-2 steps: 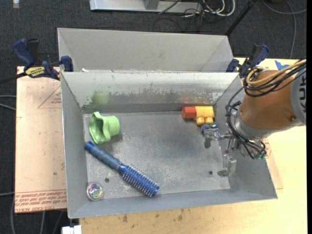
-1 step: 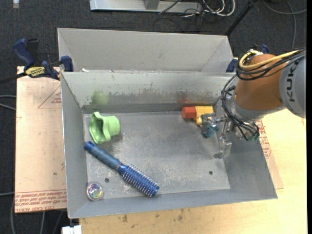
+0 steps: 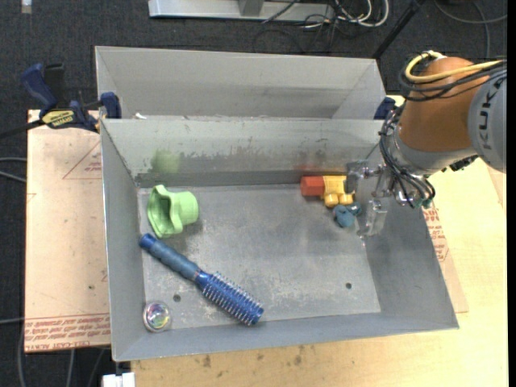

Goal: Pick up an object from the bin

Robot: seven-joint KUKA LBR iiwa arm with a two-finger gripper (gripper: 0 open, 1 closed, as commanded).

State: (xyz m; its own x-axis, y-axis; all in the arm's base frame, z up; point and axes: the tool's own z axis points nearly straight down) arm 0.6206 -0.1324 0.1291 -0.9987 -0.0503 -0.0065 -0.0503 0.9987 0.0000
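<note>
Now the claw (image 3: 369, 216) hangs low in the right part of the bin (image 3: 242, 139), close to the right wall. It sits at the end of the arm (image 3: 435, 111), which has an orange cover and comes in from the right. I cannot tell if the claw is open or shut. Just beside the claw, on its left, lies a blue thing (image 3: 345, 216). It is too small for me to say what it is, and I cannot tell if the claw touches it. A little up and left of the claw sits a yellow block (image 3: 334, 192), right above the blue thing and very near it. On the far side of the yellow block from the claw is an orange block (image 3: 313, 186), and the two blocks sit side by side by the back wall. Far to the left of the claw, a green cup (image 3: 171, 210) lies on the bin floor. Down and to the left of the claw, well apart from it, a blue brush (image 3: 201, 279) lies slanted. Its handle end is near the cup and its bristle end is nearer to the claw. Farthest from the claw, in the low left corner, is a shiny ball (image 3: 156, 316).
</note>
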